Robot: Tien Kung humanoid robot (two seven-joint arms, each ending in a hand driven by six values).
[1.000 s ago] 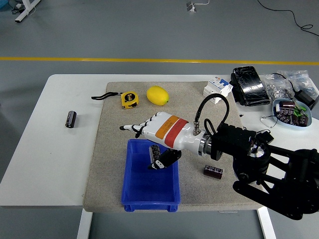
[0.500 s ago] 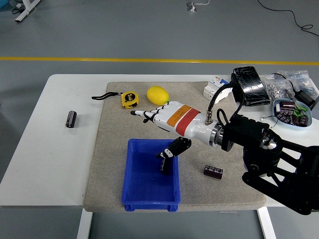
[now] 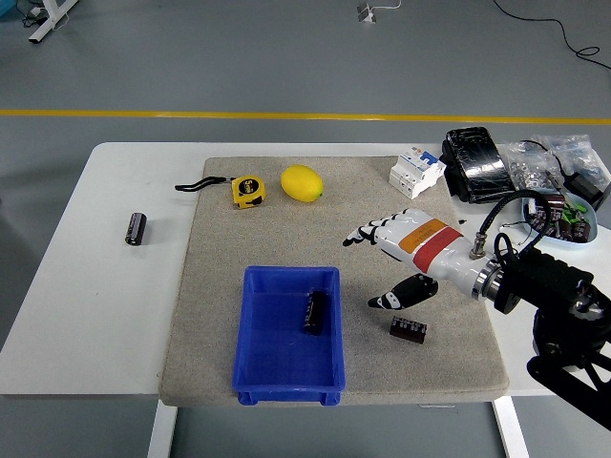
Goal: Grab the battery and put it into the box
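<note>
head view: battery [image 3: 313,312] now lies loose on the floor of the blue box [image 3: 256,329], right half, no longer pinched as it was 0.5 s ago. right hand [image 3: 401,258] has pulled back to the right, clear of the box, over the mat [image 3: 215,286]. so the drop looks done for this battery. fingers spread and relaxed, holding nothing, thumb hanging down near a 2nd battery [image 3: 408,329] on the mat just right of the box. a 3rd battery [image 3: 136,228] sits far left on the table [image 3: 105,315], well apart. left arm not in view. right forearm comes in from the right edge, palm down, fingertips pointing left.
</note>
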